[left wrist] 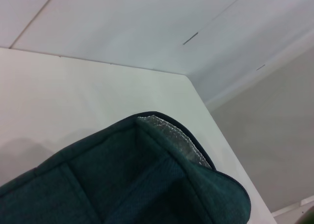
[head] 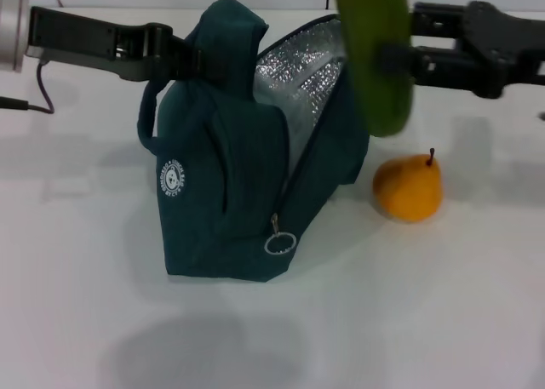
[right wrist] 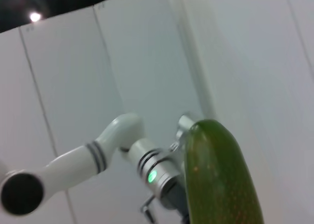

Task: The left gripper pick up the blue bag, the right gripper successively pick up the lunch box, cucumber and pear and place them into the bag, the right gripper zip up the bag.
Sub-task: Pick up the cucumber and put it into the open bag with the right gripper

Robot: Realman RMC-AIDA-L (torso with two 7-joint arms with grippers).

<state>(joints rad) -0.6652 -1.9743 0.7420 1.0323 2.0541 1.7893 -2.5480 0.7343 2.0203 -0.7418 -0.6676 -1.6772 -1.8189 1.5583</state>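
Left claw (head: 183, 55) pinches the blue bag (head: 230, 193) at its top, right claw (head: 400, 59) clamps the cucumber (head: 375, 53) above its opening.

The blue bag (head: 230, 185) stands open, its foil-lined mouth facing the right side. The cucumber (head: 375, 57) hangs before this mouth, and the pear (head: 409, 187) lies on the surface (head: 443, 304) just beside the bag.

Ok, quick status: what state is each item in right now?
blue bag: unzipped, mouth open, top held by the left gripper.
cucumber: held upright by the right gripper, beside the bag's mouth.
pear: resting on its side on the table.
lunch box: not visible.
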